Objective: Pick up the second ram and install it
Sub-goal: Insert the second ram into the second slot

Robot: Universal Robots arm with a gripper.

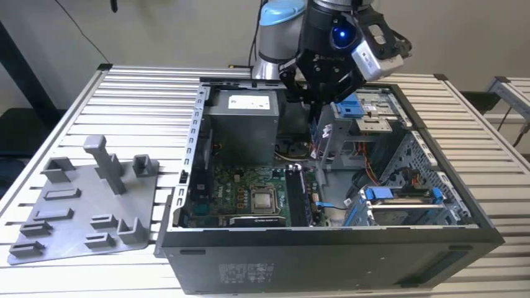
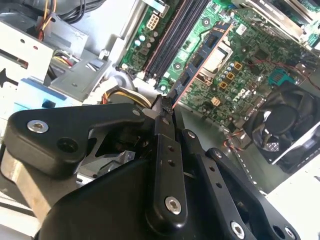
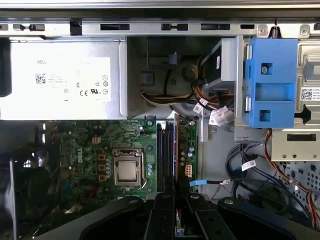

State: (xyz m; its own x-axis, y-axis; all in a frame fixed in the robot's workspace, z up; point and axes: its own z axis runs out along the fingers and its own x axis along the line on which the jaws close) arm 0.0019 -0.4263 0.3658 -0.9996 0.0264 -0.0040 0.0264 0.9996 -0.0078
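Note:
My gripper [image 1: 316, 99] hangs over the open computer case [image 1: 190, 149], shut on the second ram [image 2: 204, 56]. The second ram is a thin blue-green stick with black chips, and it juts from the black fingertips [image 2: 161, 106] toward the motherboard [image 2: 245, 70]. In the first wrist view the stick [image 3: 176, 150] shows edge-on, in line with the black memory slots [image 3: 164, 155] and above them. In the exterior view it [image 1: 316, 127] hangs upright below the gripper, clear of the board [image 1: 240, 192].
A grey power supply box [image 1: 240, 124] with a white label fills the case's far corner. A blue drive bracket [image 3: 272, 82] and loose cables [image 3: 250, 170] lie beside the slots. The processor socket [image 3: 127, 171] and a black fan [image 2: 280, 125] sit nearby. A grey pegged tray [image 1: 83, 198] lies on the exterior view's left.

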